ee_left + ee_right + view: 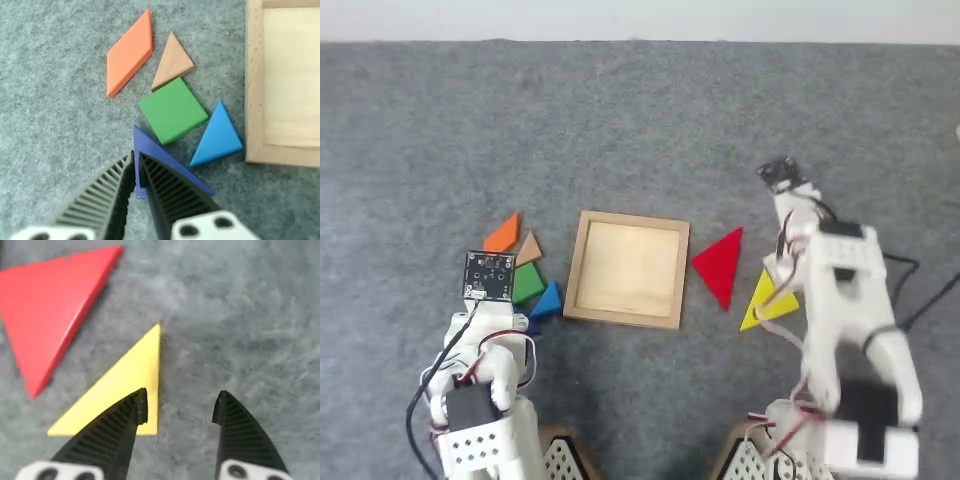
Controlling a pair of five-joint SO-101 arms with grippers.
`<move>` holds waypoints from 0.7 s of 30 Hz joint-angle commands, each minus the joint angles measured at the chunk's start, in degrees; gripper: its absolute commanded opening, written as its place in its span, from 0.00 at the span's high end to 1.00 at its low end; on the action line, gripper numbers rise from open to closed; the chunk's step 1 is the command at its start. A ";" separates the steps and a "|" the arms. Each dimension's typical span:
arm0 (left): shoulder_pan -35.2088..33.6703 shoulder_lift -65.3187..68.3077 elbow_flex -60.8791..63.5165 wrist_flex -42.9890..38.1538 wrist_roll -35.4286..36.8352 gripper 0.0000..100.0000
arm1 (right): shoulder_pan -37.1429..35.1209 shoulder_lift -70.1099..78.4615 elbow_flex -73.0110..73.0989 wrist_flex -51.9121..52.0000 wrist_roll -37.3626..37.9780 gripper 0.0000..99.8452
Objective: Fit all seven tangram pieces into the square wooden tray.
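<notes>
Right gripper (182,400), open, straddles edge of yellow triangle (135,370), seemingly to grasp; left gripper (136,157), closed empty, over navy triangle (150,147).

The table is covered by a grey, carpet-like fabric (620,130) with a short, mottled pile. Its fibres are seen close up in both wrist views, where lighter and darker flecks are mixed. In the high view, the fabric is bounded at its far edge by a plain, pale band (640,18). Whether that band is a wall or bare tabletop cannot be told. The surface is lit evenly, and only soft, faint shadows are cast on it.
</notes>
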 commanded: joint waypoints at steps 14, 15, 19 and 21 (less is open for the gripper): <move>0.35 -1.14 -0.48 0.35 0.35 0.98 | -10.77 -5.41 2.55 9.63 -12.40 0.76; 0.35 -1.14 -0.48 0.35 0.35 0.98 | -9.45 -5.14 2.81 9.63 -12.22 0.76; 0.35 -1.14 -0.48 0.35 0.35 0.98 | -4.53 -3.03 2.81 6.55 -12.13 0.76; 0.35 -1.14 -0.48 0.35 0.35 0.98 | -4.26 -0.57 2.90 4.88 -12.04 0.76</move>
